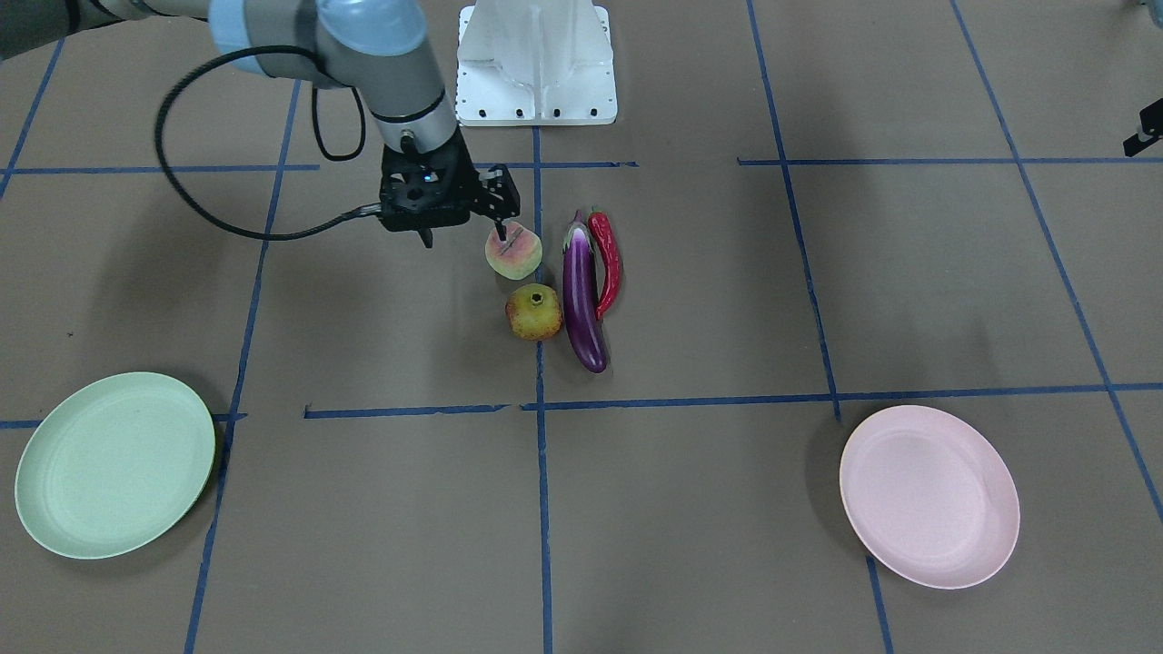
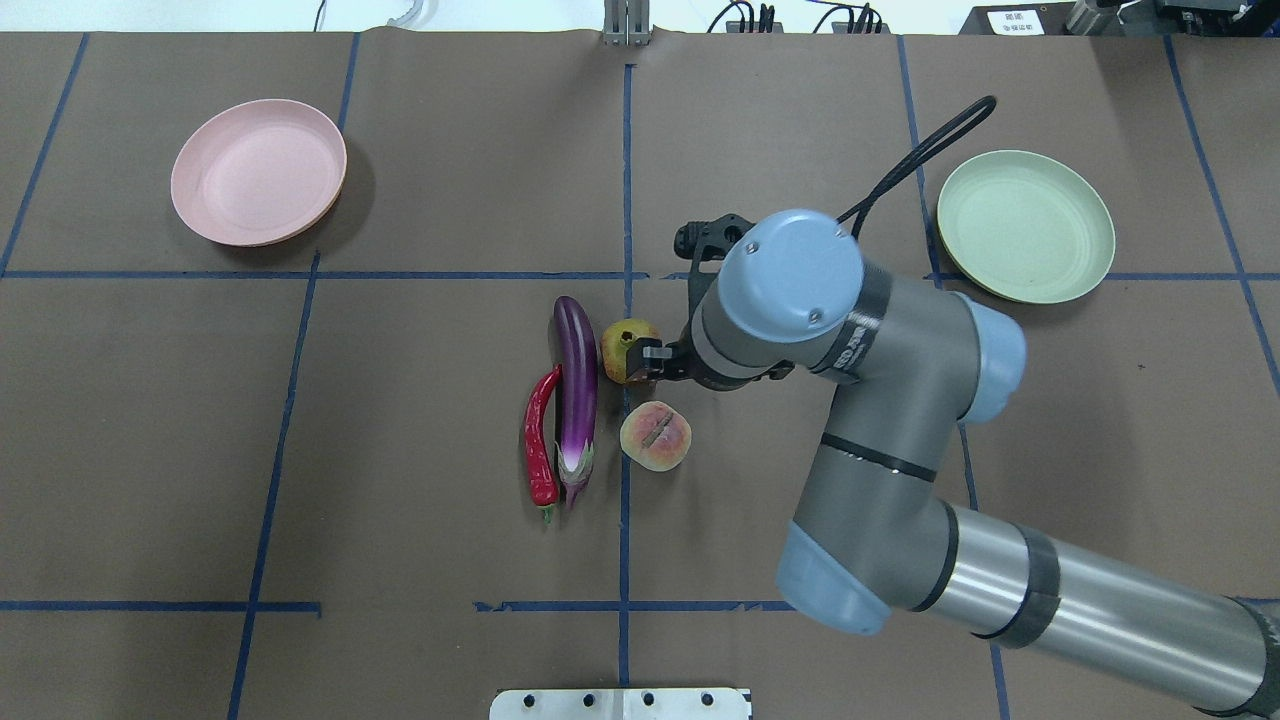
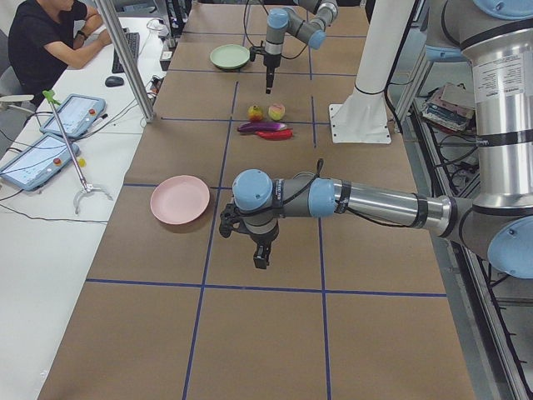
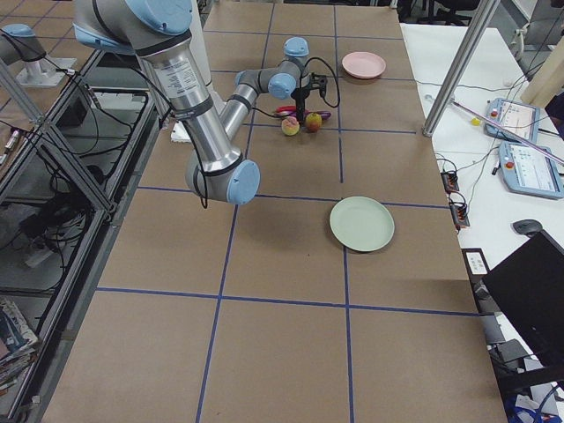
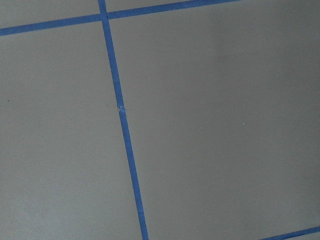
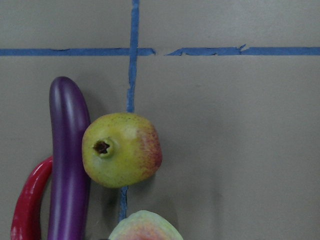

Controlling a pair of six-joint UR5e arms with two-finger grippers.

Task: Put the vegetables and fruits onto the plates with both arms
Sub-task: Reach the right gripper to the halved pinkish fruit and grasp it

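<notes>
Peach (image 1: 513,252), pomegranate (image 1: 534,312), eggplant (image 1: 582,295) and chili (image 1: 607,263) huddle mid-table (image 1: 727,545), eggplant wedged between pomegranate and chili; wide room surrounds them, out to green plate (image 1: 114,463) and pink plate (image 1: 927,495).

Not much to report on the reading front, honestly nothing legible anywhere. Closest thing is a small white card (image 2: 1010,20) standing just past the worktop's far edge, near the far right corner in the overhead view. It has dark printed marks on it, but they're way too small and blurry to make out. The two touchscreen pendants (image 3: 52,137) on the white desk past the worktop's far edge have lit screens in the left side view, same deal: no words or numbers you can actually read.
</notes>
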